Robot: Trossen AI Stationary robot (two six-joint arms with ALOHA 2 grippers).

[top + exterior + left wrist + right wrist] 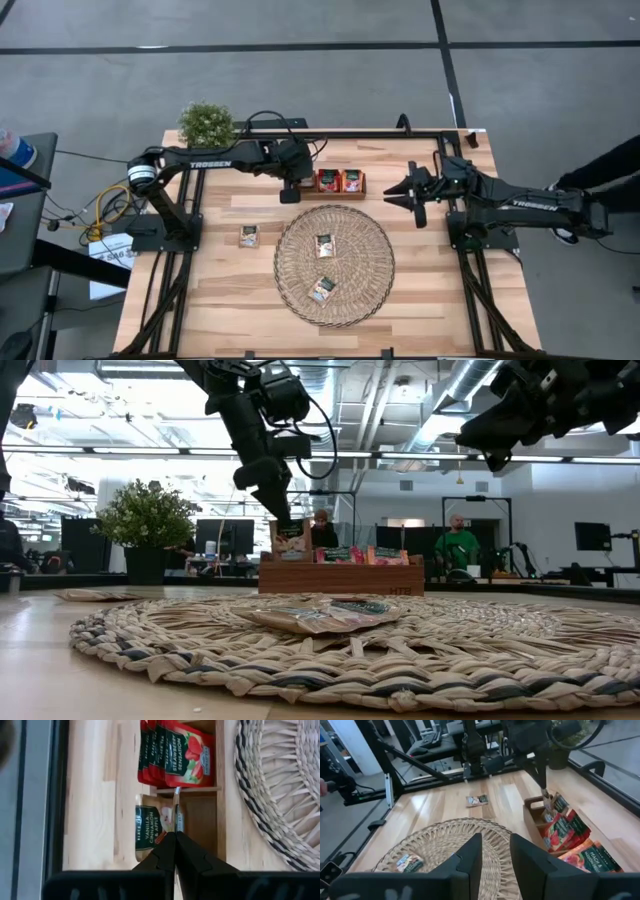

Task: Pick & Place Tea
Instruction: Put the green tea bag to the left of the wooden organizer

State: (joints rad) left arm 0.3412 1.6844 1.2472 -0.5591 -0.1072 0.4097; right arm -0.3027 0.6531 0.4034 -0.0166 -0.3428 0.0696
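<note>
At left of the high view, one sachet (248,236) lies on the bare counter (220,290). The left gripper (289,193) hangs over the tray's (340,193) left end, jaws pressed on a sachet edge (176,810); its label is hidden. Two sachets (325,246) lie on the mat (370,290). At right, the right gripper (416,196) hovers, jaws spread.

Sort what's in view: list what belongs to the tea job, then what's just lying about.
Job:
left tool, shut on a tea sachet over the wooden tray
sachets in the tray
two sachets on the mat
one sachet on the table

Lying about:
wicker mat
potted plant
</note>
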